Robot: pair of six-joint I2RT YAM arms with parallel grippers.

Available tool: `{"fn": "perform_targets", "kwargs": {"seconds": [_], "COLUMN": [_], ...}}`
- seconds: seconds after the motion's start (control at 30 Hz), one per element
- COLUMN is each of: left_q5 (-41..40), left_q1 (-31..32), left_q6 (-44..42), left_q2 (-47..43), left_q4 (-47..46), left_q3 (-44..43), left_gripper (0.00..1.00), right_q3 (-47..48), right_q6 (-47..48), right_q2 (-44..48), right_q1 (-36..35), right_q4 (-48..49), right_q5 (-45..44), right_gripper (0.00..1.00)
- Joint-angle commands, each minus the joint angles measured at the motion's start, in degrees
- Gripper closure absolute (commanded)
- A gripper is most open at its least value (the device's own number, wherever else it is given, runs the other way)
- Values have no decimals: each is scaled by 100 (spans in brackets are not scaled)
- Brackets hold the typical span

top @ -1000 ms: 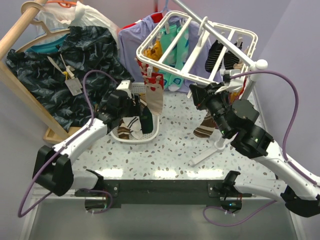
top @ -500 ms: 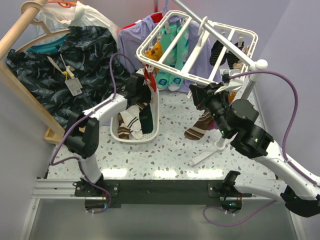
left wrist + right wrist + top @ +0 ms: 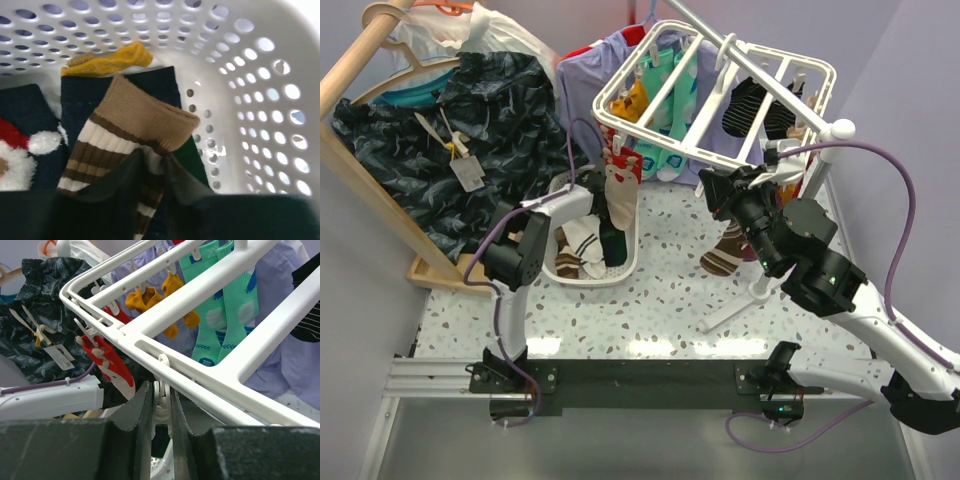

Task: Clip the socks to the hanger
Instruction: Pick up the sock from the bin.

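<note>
The white grid hanger [image 3: 713, 90] stands over the back of the table, its bars crossing the right wrist view [image 3: 200, 290]. My left gripper [image 3: 598, 205] is down in the white slotted basket [image 3: 620, 275]. There its jaws [image 3: 155, 167] are closing on the cream-striped part of a brown sock [image 3: 145, 112]. My right gripper [image 3: 717, 190] is under the hanger's front rail, shut [image 3: 160, 400] on a small white clip [image 3: 161, 390] dangling from a bar. A second brown striped sock [image 3: 725, 252] hangs below the right gripper. A maroon sock is partly in view.
A red reindeer sock [image 3: 620, 190] hangs from the hanger's near corner, with yellow [image 3: 145, 300], green [image 3: 225, 315] and black socks [image 3: 750, 105] clipped further along. In the basket [image 3: 240, 75] lie navy [image 3: 80, 95] and yellow socks [image 3: 107, 60]. Shirts on a wooden rail [image 3: 450, 110] fill the left.
My left arm has swung from the lower left in toward the basket, reached down into it and begun to close on the brown striped sock. The right arm has held still on the clip.
</note>
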State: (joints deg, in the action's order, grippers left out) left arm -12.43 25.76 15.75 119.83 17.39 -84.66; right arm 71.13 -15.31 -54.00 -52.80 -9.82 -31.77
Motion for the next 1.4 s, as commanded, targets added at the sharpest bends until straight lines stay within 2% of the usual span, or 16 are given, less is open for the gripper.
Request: {"fn": "perform_targets", "kwargs": {"seconds": [0.0,0.07,0.17,0.33,0.37,0.4,0.53,0.6,0.7,0.87,1.03,1.07,1.13,1.17,1.27,1.37], "left_q5": [-208,-208,-199,-102,2,64,223,284,408,268,197,197,197,171,13,-137], "left_q1": [-62,-62,-62,-106,-115,-124,-176,-211,-264,-264,-273,-273,-273,-273,-273,-282], "left_q6": [-177,-177,-134,16,33,51,104,139,165,87,60,60,77,78,139,218], "left_q2": [-170,-389,-636,-1023,-1032,-1014,-760,-645,-531,-242,75,93,93,15,-414,-1039], "left_q4": [-25,-77,-130,-262,-280,-306,-253,-297,-332,-306,-157,-148,-130,-122,-77,-271], "left_q3": [-42,55,213,442,459,468,389,345,258,73,-85,-85,-68,-59,37,327], "left_gripper": [81,84,83,89,86,78,70,59,53,53,67,74,82,88,94,97], "right_q3": [146,164,199,217,225,226,243,252,269,234,182,173,164,164,164,155], "right_q6": [90,90,90,72,72,63,72,81,98,107,98,98,98,98,116,99], "right_q2": [-23,-41,-67,-76,-67,-67,-67,-67,-67,-58,-58,-50,-49,-41,-32,-14], "right_q1": [15,15,24,32,32,32,32,32,32,32,41,41,41,41,50,50], "right_q4": [-81,-72,-81,-81,-90,-98,-107,-134,-143,-134,-142,-134,-142,-143,-143,-125], "right_q5": [74,101,136,162,180,189,189,197,180,171,136,136,136,127,127,127], "right_gripper": [94,94,94,94,94,94,94,94,94,94,94,94,94,94,94,94]}}
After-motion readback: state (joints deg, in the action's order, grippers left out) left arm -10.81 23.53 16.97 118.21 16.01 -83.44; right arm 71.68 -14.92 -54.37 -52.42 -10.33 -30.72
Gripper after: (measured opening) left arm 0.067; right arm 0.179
